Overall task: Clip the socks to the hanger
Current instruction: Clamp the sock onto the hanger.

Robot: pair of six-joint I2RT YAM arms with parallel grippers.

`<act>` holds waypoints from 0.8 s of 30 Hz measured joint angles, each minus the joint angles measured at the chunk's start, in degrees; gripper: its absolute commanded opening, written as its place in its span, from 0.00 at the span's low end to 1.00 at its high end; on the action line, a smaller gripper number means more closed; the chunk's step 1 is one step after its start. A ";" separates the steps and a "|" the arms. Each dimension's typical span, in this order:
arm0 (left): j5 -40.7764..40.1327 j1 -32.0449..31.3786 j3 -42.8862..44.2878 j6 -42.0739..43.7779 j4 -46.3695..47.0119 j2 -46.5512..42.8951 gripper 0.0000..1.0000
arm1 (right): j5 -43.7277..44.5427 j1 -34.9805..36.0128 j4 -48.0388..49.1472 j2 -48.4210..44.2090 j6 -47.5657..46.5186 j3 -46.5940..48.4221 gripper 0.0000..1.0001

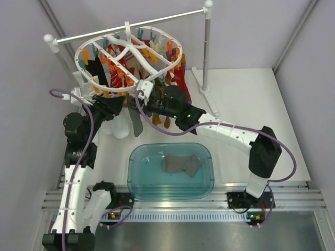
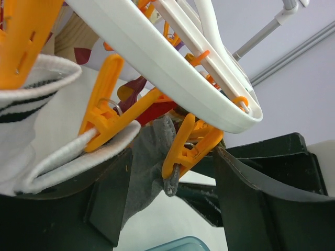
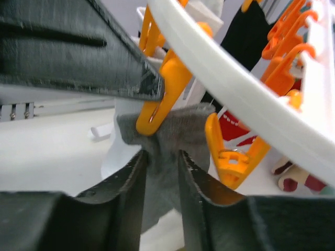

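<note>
The left gripper (image 2: pixel 170 159) stands open, its black fingers (image 2: pixel 99 209) wide on either side of an orange plastic clip (image 2: pixel 188 146) under the white oval plastic hanger (image 2: pixel 157 57), probably so the clip bites unaided. That clip pinches one plain grey knit sock (image 2: pixel 149 167). The right gripper (image 3: pixel 159 167) narrowly brackets the sock, seemingly to steady it; whether it pinches, I cannot tell. The second grey sock (image 1: pixel 180 164) waits in the teal translucent tub (image 1: pixel 149 180). No writing is legible.
</note>
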 measured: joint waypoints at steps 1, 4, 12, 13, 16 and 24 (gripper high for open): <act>-0.22 0.00 0.00 0.00 -0.31 -0.42 0.68 | -0.02 0.00 -0.44 -0.48 -0.22 -0.68 0.36; -0.50 0.00 0.00 0.00 -2.05 -1.84 0.68 | -0.20 -0.02 -2.34 -3.15 -1.16 -4.28 0.37; -2.16 0.00 0.00 0.02 -4.22 -3.21 0.67 | -1.09 -0.15 -9.14 -12.44 -2.45 -11.69 0.51; -2.23 0.00 0.00 0.04 -4.26 -3.04 0.67 | -1.70 -0.28 -10.43 -13.79 -2.62 -12.46 0.58; -2.36 0.00 0.00 0.26 -4.70 -2.78 0.67 | -4.90 -1.51 -15.17 -17.84 -4.72 -15.39 0.69; -1.22 0.00 0.00 1.68 -5.73 -3.13 0.65 | -10.16 -4.48 -32.52 -24.41 -16.55 -24.79 0.75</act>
